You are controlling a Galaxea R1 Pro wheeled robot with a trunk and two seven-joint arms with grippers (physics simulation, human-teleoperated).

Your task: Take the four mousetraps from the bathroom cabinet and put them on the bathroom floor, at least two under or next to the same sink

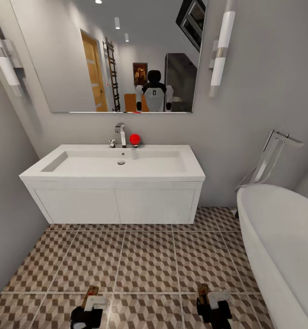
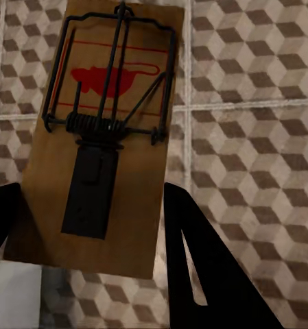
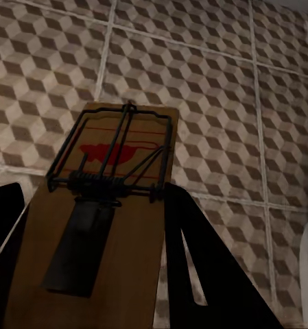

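The white wall-hung sink (image 1: 113, 176) with a chrome tap (image 1: 121, 135) stands straight ahead over the cube-patterned bathroom floor (image 1: 147, 260). At the bottom of the head view, my left gripper (image 1: 91, 305) is shut on a wooden mousetrap (image 1: 91, 292), and my right gripper (image 1: 210, 305) is shut on another mousetrap (image 1: 203, 291). The left wrist view shows its mousetrap (image 2: 105, 137) between the black fingers (image 2: 195, 260), above the tiles. In the right wrist view the other mousetrap (image 3: 105, 205) sits between the fingers (image 3: 195, 260) the same way. The cabinet is in view.
A rounded white bathtub (image 1: 282, 246) with a chrome filler (image 1: 270, 157) fills the right side. A grey wall (image 1: 7, 219) closes the left. A red ball (image 1: 135, 139) sits by the tap, and a mirror (image 1: 122, 55) hangs above the sink.
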